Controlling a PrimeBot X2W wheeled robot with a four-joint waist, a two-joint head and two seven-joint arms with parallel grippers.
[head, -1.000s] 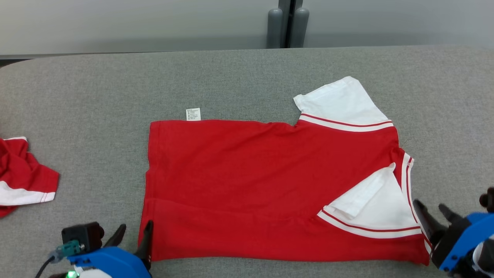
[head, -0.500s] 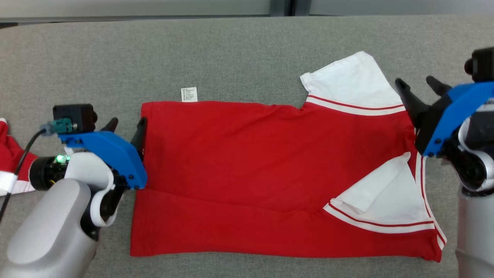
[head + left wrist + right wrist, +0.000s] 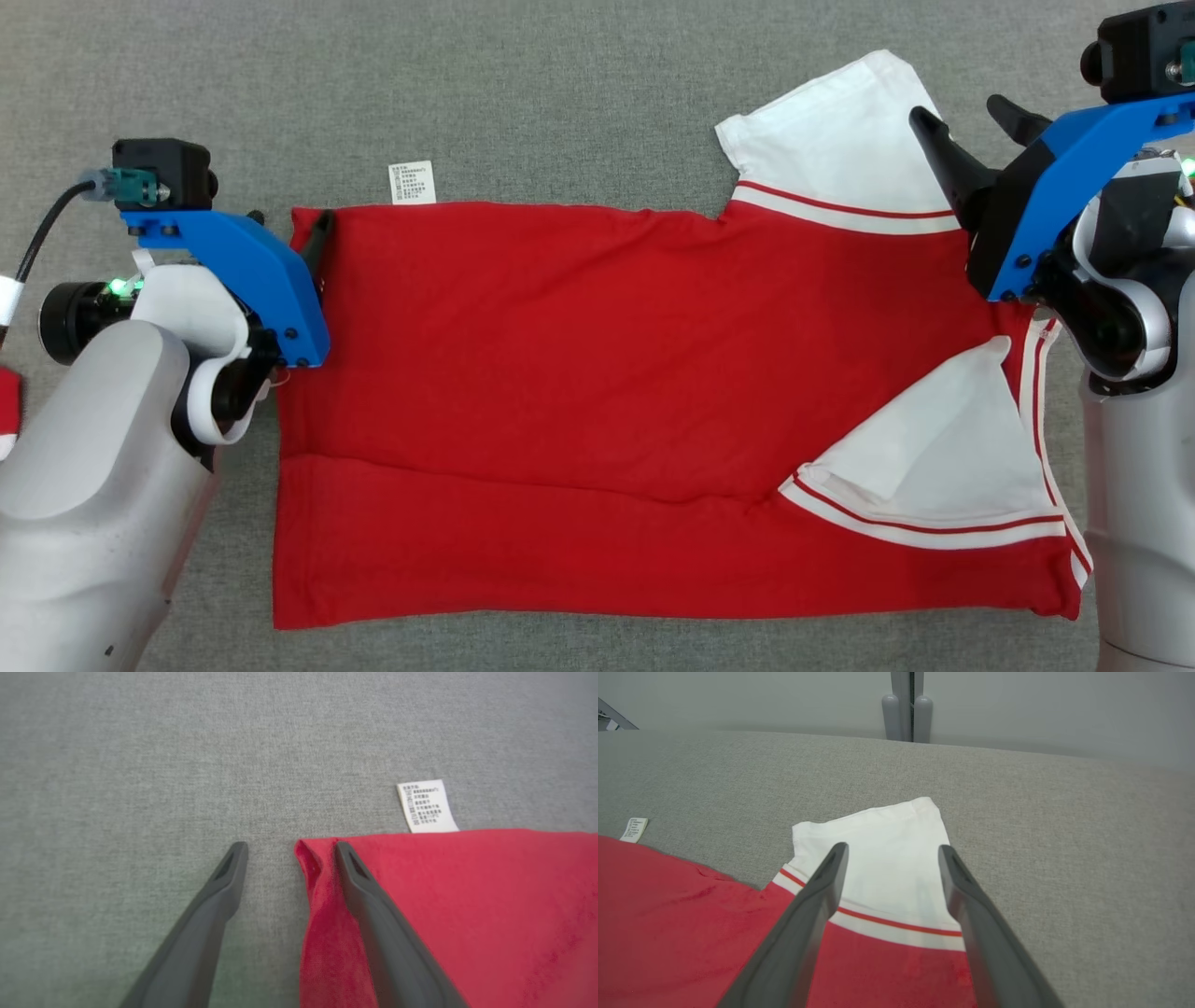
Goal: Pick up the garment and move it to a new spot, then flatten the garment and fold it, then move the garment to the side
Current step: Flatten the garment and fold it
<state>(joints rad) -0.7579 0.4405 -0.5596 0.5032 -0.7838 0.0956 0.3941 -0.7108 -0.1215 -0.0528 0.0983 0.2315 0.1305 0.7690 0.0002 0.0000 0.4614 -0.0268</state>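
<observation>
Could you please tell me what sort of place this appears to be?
Probably a robotics lab or test room set up for laundry folding: a broad grey fabric-covered table, one red and white shirt spread flat on it, another red and white garment at its left edge, and bare pale wall panels behind.

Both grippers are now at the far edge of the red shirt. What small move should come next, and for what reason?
Probably lower and close both on the cloth. The left gripper stands open astride a far corner of the red shirt, one finger over cloth, one over the gray surface; the right gripper hangs open above the white sleeve. Neither holds anything.
</observation>
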